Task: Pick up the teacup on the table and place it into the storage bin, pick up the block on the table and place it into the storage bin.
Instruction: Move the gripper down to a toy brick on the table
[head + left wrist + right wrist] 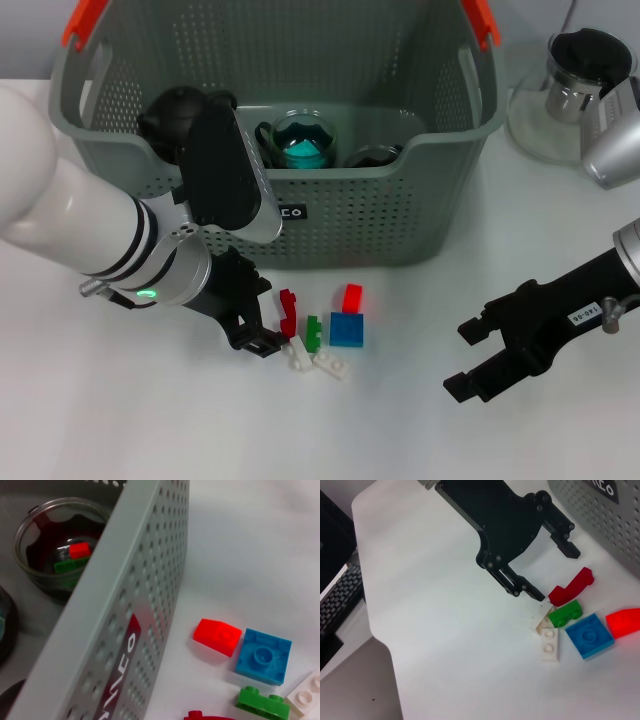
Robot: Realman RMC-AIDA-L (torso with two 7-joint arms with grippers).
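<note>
White tabletop [120,420] is carrying all items. Nearest the robot, the right gripper [478,358] is hovering low over the table on the right side, its black fingers spread wide and holding nothing, well apart from the blocks.

At centre, a cluster of small plastic blocks is lying on the table: two white blocks [318,360] at the front, a green block [313,332] just behind them, a blue square block [347,329] beside the green one, a bright red block [352,297] touching the far edge of the blue one, and a dark red curved block [288,312] at the left of the cluster.

The left gripper [268,316] is sitting low at the left edge of the cluster, fingers open, with the dark red curved block lying between or just beside the fingertips; it is gripping nothing.

Behind the blocks, the storage bin [400,215] is standing upright. Inside it, a glass teacup [300,140] with teal contents is resting on the bin floor, and a second glass cup [57,550] beside it is showing a red and a green piece inside.

Beyond the bin, at the far right, a glass teapot [585,85] with a black lid is standing on the table.
</note>
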